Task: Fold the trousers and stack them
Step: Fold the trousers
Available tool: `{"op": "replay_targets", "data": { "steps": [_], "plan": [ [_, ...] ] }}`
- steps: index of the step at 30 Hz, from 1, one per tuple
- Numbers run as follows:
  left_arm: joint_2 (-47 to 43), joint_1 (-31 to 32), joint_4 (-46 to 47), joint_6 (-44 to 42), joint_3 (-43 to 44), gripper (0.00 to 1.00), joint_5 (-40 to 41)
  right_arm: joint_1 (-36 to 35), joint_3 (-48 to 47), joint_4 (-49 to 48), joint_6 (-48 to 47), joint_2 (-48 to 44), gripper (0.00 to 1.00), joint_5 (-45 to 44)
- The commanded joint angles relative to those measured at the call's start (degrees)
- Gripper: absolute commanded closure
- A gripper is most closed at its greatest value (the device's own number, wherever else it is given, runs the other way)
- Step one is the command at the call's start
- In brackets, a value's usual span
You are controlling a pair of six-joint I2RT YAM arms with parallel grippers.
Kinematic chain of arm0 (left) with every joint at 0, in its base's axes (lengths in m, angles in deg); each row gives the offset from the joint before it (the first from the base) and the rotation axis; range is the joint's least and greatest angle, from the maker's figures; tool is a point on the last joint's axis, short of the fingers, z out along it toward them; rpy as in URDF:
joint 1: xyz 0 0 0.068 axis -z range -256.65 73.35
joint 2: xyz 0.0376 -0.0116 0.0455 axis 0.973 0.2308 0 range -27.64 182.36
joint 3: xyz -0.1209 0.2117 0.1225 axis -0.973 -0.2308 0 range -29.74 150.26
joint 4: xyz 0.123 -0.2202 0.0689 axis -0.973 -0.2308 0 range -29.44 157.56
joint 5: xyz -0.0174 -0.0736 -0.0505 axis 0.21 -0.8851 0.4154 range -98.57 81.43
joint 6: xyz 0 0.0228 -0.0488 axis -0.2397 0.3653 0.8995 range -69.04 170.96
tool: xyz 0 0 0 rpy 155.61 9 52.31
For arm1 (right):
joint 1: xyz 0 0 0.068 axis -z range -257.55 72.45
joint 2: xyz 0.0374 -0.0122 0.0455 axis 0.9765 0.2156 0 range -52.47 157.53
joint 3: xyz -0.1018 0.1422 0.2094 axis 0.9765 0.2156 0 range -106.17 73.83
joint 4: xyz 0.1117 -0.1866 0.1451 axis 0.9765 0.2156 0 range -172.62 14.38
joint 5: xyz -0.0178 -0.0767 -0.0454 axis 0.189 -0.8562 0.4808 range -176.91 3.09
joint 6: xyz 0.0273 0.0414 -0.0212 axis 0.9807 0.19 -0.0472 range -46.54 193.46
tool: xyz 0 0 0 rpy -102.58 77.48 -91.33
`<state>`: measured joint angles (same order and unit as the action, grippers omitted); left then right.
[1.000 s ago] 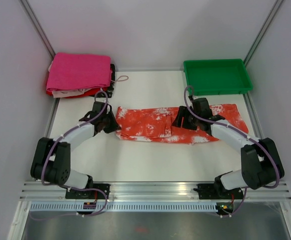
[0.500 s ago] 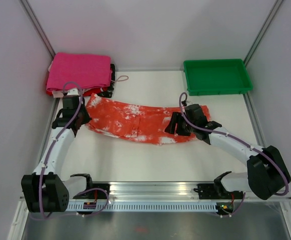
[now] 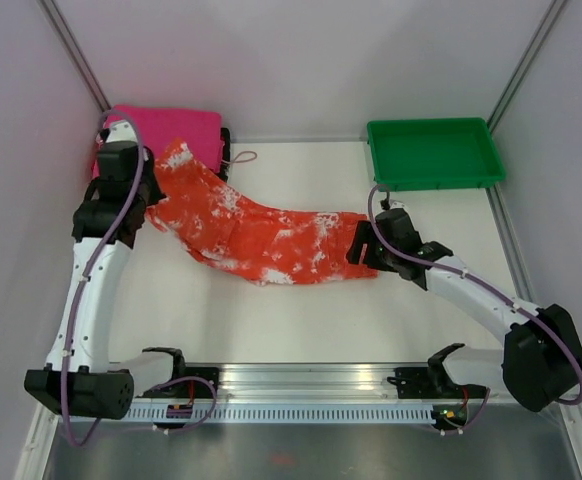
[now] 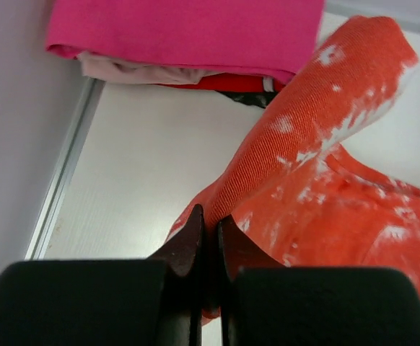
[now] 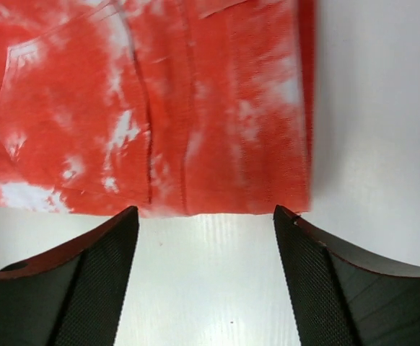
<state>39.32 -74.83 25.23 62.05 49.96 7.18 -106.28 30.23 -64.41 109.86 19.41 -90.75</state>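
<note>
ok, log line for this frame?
left gripper: shut on trousers | right gripper: open at trousers' opposite end | pink stack: back-left corner

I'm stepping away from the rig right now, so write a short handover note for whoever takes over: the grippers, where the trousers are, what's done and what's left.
Left gripper: fingers shut on the left end of the orange trousers, holding it close to the pink pile in the far left corner.
Right gripper: open, holding nothing, just above the trousers' right edge.
Trousers: stretched in a long strip across the table, right end lying flat.
Done: a folded pile is already stacked, pink on top.
Left: finish folding the orange trousers and set them on that pile.
</note>
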Motion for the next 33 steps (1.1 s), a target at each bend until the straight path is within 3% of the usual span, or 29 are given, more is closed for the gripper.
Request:
{"op": "replay_targets", "data": {
  "steps": [1, 2, 7, 10, 11, 19, 23, 33],
  "plan": [
    [4.1, 10.7, -3.9, 1.2, 5.3, 0.98, 12.7, 5.6, -4.4, 5.1, -0.6, -0.8, 0.15, -5.4],
    [7.5, 15.4, -5.2, 3.2, 6.4, 0.98, 18.5, 7.4, -5.8, 5.7, -1.7, -0.3, 0.12, -4.2],
    [17.0, 24.7, -13.4, 11.0, 14.7, 0.98, 27.8, 18.7, -10.2, 10.2, -5.4, -0.8, 0.06, -1.2],
    [23.1, 30.1, -17.7, 17.6, 20.9, 0.98, 30.2, 21.5, -10.8, 11.3, -6.5, -2.7, 0.04, -2.0],
    [27.7, 36.0, -18.6, 20.9, 26.0, 0.98, 30.7, 23.8, -9.2, 11.7, -6.7, -4.1, 0.02, -2.1],
    [40.1, 50.0, -21.0, 29.7, 36.6, 0.98, 35.5, 27.7, -5.7, 11.9, -7.3, -3.8, 0.02, 1.5],
    [46.8, 54.2, -22.7, 34.7, 40.6, 0.98, 36.7, 28.3, -5.4, 12.4, -6.6, -4.8, 0.02, 1.4],
    [57.8, 59.0, -19.9, 36.1, 43.0, 0.98, 30.3, 31.5, -3.2, 11.5, -3.3, -5.5, 0.02, 2.3]
  ]
}}
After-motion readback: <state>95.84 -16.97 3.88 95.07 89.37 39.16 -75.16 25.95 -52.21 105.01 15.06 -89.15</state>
